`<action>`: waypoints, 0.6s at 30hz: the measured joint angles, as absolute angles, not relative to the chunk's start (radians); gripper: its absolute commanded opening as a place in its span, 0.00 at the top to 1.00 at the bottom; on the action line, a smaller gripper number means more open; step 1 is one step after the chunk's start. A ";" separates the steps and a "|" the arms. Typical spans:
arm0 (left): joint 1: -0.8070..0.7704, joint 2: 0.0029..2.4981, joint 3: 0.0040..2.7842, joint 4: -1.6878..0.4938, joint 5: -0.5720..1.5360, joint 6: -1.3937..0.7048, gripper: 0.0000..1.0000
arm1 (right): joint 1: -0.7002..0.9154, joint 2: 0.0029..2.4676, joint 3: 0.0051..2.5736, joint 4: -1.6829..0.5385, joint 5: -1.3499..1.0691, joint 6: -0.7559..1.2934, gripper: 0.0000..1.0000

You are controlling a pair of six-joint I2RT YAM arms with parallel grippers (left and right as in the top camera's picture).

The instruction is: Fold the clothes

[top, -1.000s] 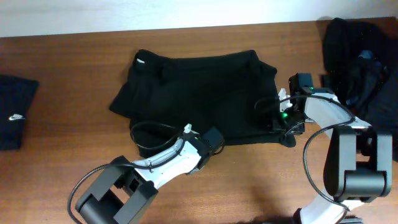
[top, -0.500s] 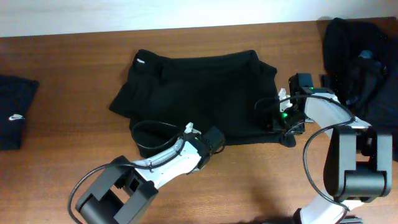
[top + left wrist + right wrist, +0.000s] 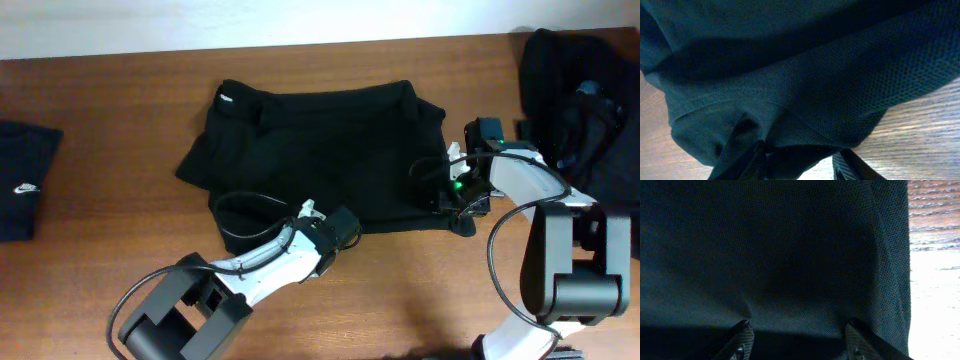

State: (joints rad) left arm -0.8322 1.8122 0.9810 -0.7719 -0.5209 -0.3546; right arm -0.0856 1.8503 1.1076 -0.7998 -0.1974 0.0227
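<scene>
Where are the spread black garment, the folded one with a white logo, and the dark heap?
spread black garment [image 3: 320, 150], overhead view, its middle.
folded garment with white logo [image 3: 25, 180], overhead view, near the logo.
dark heap [image 3: 575, 90], overhead view, its centre.

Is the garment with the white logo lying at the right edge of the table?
No, the garment with the white logo lies at the left edge of the table.

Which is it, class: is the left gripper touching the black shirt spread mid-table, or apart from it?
Touching. The left wrist view shows the black shirt bunched at its hem against the fingers of the left gripper.
</scene>
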 measured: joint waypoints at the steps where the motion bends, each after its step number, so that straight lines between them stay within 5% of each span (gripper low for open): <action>1: -0.832 1.812 0.981 -0.772 -0.521 -0.351 0.57 | -0.086 1.850 1.108 -0.800 -0.197 0.022 0.36; 3: -0.832 1.812 0.981 -0.770 -0.521 -0.346 0.62 | -0.086 1.850 1.108 -0.803 -0.197 0.022 0.36; 5: -0.832 1.812 0.979 -0.769 -0.517 -0.337 0.88 | -0.086 1.850 1.108 -0.803 -0.197 0.022 0.36; 7: -0.832 1.814 0.970 -0.762 -0.498 -0.332 0.96 | -0.086 1.850 1.108 -0.804 -0.197 0.022 0.36; 18: -0.833 1.818 0.963 -0.794 -0.485 -0.327 1.00 | -0.086 1.850 1.108 -0.804 -0.197 0.023 0.36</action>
